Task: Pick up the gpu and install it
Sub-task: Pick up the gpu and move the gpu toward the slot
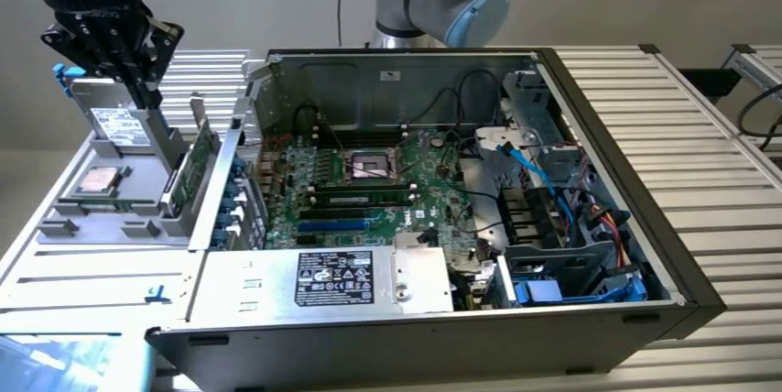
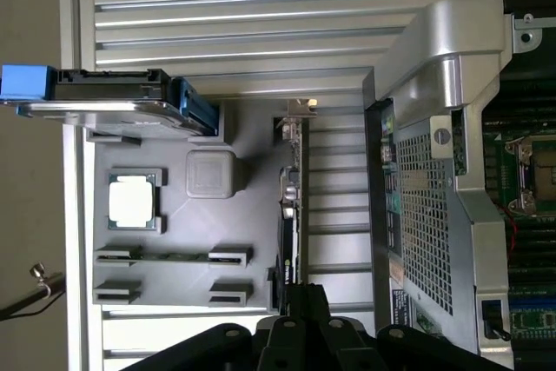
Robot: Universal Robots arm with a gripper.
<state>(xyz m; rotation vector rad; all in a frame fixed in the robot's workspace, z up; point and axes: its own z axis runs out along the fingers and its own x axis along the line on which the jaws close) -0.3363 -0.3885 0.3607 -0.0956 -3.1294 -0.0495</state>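
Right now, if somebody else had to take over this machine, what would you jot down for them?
End effector: hangs above the grey parts tray, in line with the gpu; nothing seen in it.
Gpu: stands on edge in the tray, beside the open computer case.
Done: nothing yet; the gpu is not lifted.
Left: the pick-up, and the install on the motherboard.

The green gpu (image 1: 183, 177) stands on edge, seemingly slotted in the gray holder (image 1: 104, 227).
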